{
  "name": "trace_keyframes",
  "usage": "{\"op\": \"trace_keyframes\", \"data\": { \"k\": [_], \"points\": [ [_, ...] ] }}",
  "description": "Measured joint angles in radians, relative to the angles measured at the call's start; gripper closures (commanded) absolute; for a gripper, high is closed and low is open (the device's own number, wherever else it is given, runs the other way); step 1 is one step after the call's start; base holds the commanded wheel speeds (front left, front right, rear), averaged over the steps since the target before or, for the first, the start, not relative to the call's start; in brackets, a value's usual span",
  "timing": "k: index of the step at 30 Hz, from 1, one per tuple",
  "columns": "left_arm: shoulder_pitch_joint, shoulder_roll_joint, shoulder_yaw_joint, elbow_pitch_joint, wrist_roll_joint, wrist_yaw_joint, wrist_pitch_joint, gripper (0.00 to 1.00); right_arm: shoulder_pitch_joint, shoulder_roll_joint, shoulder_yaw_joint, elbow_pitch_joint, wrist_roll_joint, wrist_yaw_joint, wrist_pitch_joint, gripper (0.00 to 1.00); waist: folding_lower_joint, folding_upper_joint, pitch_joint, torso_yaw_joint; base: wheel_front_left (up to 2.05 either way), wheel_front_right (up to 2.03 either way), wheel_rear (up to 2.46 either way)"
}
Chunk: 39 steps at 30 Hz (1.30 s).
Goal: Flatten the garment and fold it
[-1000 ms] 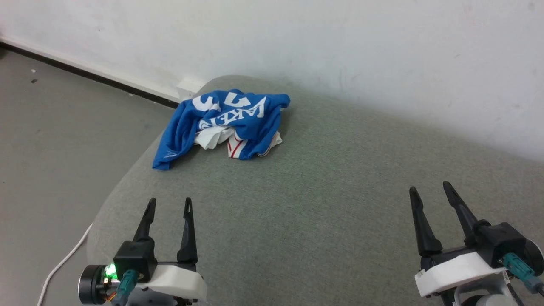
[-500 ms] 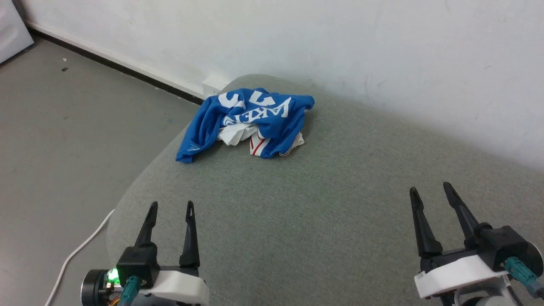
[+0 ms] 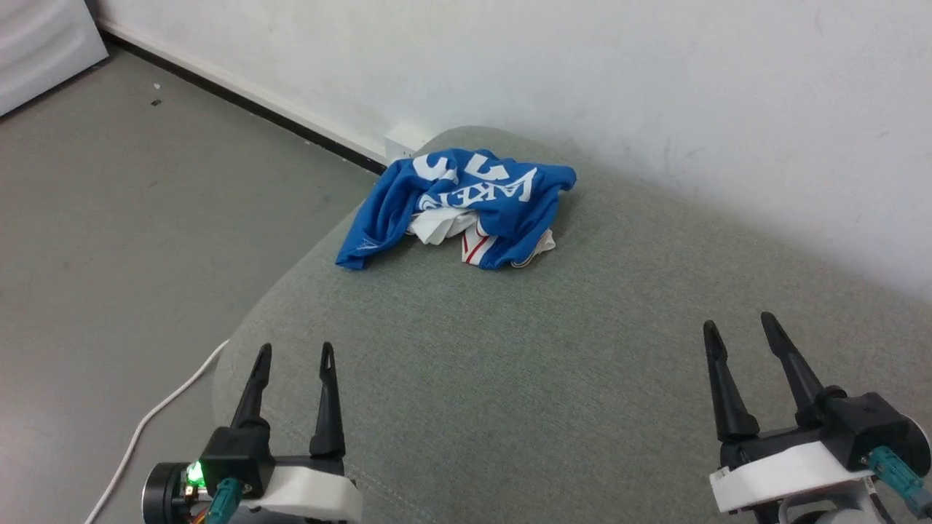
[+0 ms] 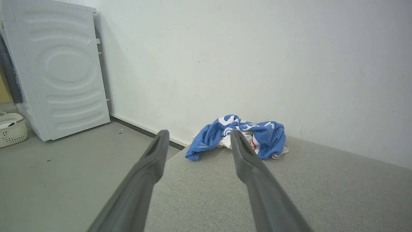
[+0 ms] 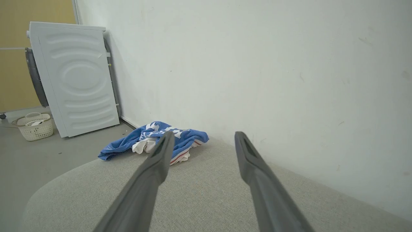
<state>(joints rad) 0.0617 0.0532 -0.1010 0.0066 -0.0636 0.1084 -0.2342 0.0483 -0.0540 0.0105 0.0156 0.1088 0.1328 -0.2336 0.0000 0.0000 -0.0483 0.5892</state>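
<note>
Crumpled garment (image 3: 466, 207) (untouched), well beyond both parted grippers, nearer left gripper (image 3: 295, 351)

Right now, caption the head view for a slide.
Crumpled garment at far corner of cushion; left gripper and right gripper open, well short.

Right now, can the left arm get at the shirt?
Probably yes: nothing lies between the open left gripper and the crumpled shirt on the grey cushion, though it sits far ahead.

A white appliance (image 4: 61, 71) and a pale basket (image 4: 11, 130) stand on the grey floor (image 4: 64, 167).
</note>
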Motion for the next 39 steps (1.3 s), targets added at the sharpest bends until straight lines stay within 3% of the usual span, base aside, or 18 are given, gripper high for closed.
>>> {"op": "trace_keyframes", "data": {
  "k": [11,22,30,35,39],
  "points": [
    [0.001,0.000,-0.025,0.001,-0.006,0.008,-0.023,0.00,0.004,0.000,-0.001,-0.001,0.004,0.000,-0.023,0.00,0.0000,0.0002,0.010,0.041,0.00,0.00,0.00],
    [0.001,0.000,-0.017,-0.010,-0.030,0.013,-0.023,0.00,0.009,0.001,-0.002,-0.005,-0.005,0.000,-0.023,0.00,0.0000,0.0002,0.024,0.020,0.00,0.00,0.00],
    [-0.117,0.038,0.007,0.100,-0.072,-0.071,-0.005,0.00,-0.010,0.002,0.001,-0.043,-0.068,0.000,-0.023,0.00,0.0001,0.0002,0.086,-0.034,0.00,0.00,0.00],
    [-0.321,0.100,0.033,0.208,-0.117,-0.135,0.100,0.00,-0.037,-0.005,0.018,-0.080,-0.093,0.000,-0.023,0.00,0.0002,0.0002,0.147,-0.087,0.00,0.00,0.00],
    [-0.477,0.163,0.026,0.292,-0.108,-0.156,0.234,0.00,-0.070,-0.023,0.025,-0.112,-0.094,0.000,-0.024,0.00,0.0002,0.0002,0.204,-0.138,0.00,0.00,0.00]
  ]
}}
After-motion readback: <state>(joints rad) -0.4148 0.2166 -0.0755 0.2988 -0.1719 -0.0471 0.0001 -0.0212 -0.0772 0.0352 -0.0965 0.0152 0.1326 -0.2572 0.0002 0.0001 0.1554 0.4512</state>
